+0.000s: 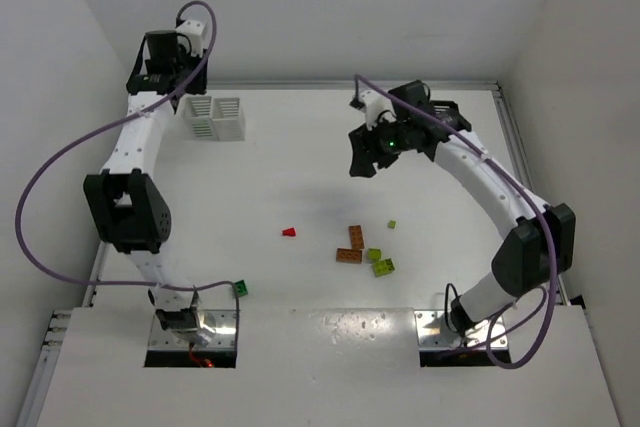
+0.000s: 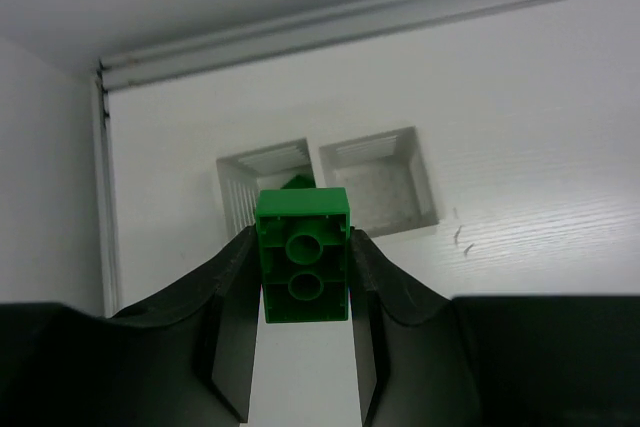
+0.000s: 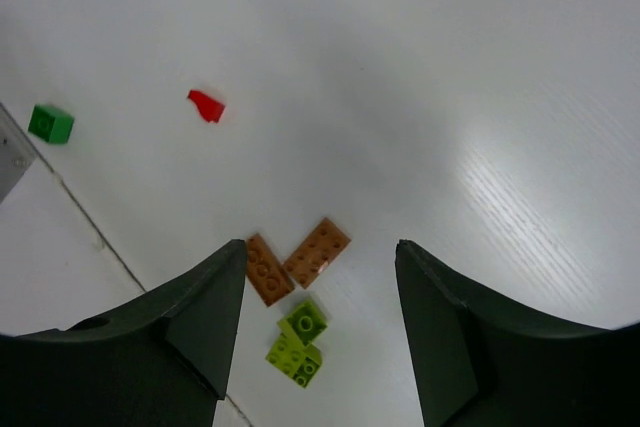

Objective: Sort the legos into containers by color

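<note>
My left gripper (image 2: 303, 247) is shut on a dark green brick (image 2: 303, 255) and holds it above the white pair of bins (image 2: 425, 187), just short of the left one. A green piece (image 2: 297, 182) lies in that left bin. In the top view the left gripper (image 1: 168, 69) hangs over the white bins (image 1: 215, 117) at the back left. My right gripper (image 1: 368, 159) is open and empty, high above the loose bricks. Red (image 3: 206, 105), two orange-brown (image 3: 317, 252), three lime (image 3: 304, 320) and one dark green (image 3: 50, 124) lie on the table. The black bins are partly in view behind my right arm.
In the top view the red brick (image 1: 290, 232) lies mid-table, the orange-brown and lime bricks (image 1: 360, 252) cluster to its right, and a small lime piece (image 1: 392, 224) sits apart. A dark green brick (image 1: 241, 288) lies by the front edge near the left arm's base.
</note>
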Robot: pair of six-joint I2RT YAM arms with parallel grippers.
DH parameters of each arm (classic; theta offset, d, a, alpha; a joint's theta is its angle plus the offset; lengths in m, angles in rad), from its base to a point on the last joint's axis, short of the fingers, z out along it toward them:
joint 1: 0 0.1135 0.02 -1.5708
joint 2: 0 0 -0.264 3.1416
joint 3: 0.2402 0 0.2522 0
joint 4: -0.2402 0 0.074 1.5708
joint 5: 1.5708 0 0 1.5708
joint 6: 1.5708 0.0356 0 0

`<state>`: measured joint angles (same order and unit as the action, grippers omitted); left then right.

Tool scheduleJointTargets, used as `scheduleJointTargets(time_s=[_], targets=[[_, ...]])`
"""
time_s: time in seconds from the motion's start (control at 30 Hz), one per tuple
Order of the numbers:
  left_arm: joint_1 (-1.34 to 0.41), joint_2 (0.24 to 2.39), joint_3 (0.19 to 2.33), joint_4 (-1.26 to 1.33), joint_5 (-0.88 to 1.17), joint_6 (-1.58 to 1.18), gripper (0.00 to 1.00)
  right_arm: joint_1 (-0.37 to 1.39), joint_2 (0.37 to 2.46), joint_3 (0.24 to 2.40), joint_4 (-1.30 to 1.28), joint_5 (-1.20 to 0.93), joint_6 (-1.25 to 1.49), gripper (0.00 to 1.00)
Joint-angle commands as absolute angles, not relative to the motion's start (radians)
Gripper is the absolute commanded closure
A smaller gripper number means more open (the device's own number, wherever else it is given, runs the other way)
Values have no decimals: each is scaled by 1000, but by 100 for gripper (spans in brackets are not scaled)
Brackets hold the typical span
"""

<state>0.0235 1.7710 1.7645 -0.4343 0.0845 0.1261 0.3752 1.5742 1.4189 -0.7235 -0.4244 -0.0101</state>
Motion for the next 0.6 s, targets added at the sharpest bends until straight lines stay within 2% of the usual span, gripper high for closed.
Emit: scheduleJointTargets(time_s=[0.0,0.27,0.57], targets=[[44,1844,1818,-483,74,35,96,440,1589,1417,-716,-410,-67,38],[132,1986,1867,-483,40,8,96,521,1661,1486,-747,-345,-86,38],[141,2075,1927,-446,8,38,92,588,1726,1540,-775,-293,-106,38]])
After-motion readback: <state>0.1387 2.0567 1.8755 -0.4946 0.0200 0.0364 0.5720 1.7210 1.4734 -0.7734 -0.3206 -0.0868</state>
